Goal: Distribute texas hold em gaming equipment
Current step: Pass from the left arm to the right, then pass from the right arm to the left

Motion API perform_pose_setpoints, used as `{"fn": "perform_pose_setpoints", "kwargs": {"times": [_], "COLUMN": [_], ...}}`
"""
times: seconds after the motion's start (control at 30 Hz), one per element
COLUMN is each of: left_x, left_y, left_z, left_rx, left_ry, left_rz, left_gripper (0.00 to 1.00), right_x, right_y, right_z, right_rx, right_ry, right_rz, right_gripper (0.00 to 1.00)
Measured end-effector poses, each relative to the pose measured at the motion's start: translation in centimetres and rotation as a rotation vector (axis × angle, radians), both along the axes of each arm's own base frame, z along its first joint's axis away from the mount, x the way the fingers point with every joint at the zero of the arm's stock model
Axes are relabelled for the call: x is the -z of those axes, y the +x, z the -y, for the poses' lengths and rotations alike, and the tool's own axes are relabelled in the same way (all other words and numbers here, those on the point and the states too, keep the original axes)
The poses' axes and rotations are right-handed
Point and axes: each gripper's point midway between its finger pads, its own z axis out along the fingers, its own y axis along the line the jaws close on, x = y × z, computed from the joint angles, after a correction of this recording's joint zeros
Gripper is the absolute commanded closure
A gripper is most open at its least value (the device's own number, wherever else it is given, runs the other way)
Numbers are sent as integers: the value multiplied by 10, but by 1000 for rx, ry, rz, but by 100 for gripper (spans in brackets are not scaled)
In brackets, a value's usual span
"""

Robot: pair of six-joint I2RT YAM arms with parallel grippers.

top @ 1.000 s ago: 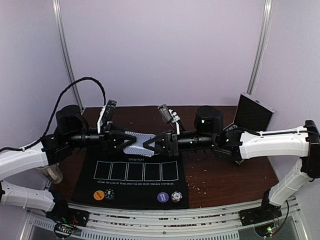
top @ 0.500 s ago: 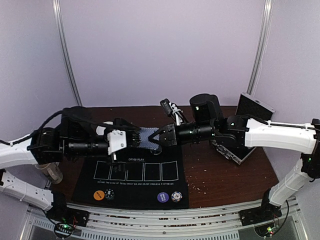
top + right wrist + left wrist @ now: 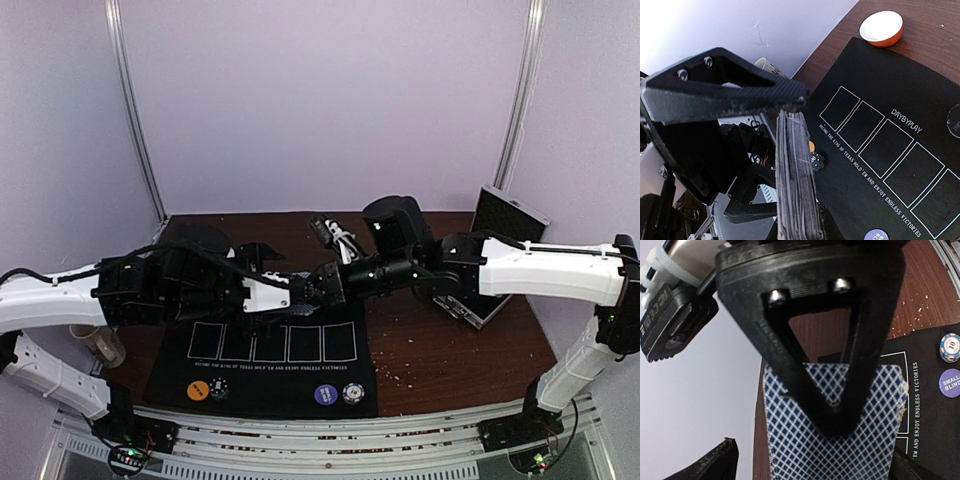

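As the deck of cards [image 3: 796,175] was held on edge above the mat [image 3: 265,385], it was clamped by the right claw [image 3: 316,288].
Its patterned back was turned squarely toward the left claw [image 3: 283,297], spread wide just beside it.

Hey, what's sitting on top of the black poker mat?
Along the near edge of the mat: orange chip, black-and-white chip, purple chip, pale chip. A clear disc lies near its logo. The left arm and right arm cover its far strip from above.
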Motion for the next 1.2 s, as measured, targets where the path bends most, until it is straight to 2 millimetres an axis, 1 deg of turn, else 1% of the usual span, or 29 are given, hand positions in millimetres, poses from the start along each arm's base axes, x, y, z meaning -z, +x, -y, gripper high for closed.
{"fn": "perform_pose_setpoints", "kwargs": {"times": [0.07, 0.13, 0.2, 0.27, 0.4, 0.53, 0.73, 0.9, 1.07, 1.2], "left_x": [-2, -2, 2, 8, 12, 9, 7, 5, 6, 6], "left_y": [4, 11, 18, 21, 18, 14, 7, 5, 4, 5], "left_z": [-3, -7, -9, -9, -6, -2, 3, 0, 0, -1], "left_rx": [-3, -24, -44, -51, -40, -19, 18, 21, 20, 12], "left_ry": [-16, -24, -23, -12, -18, -39, -62, -62, -58, -63], "left_rz": [-10, -22, -39, -59, -84, -105, -136, -137, -140, -148], "left_gripper": [2, 6, 9, 11, 19, 23, 37, 39, 40, 40], "right_x": [-2, -7, -11, -12, -11, -12, -13, -13, -12, -12], "right_y": [-1, -1, 0, 0, -2, -1, 0, 0, 0, 2], "right_z": [-1, -3, -3, -5, -7, -8, -9, -10, -10, -10], "right_rx": [-5, -9, -8, -11, -19, -17, -16, -14, -13, -2], "right_ry": [5, 14, 21, 26, 27, 34, 36, 35, 33, 32], "right_rz": [3, 7, 11, 13, 10, 11, 9, 4, 2, 7], "right_gripper": [100, 100, 100, 100, 100, 100, 100, 99, 83, 77]}}
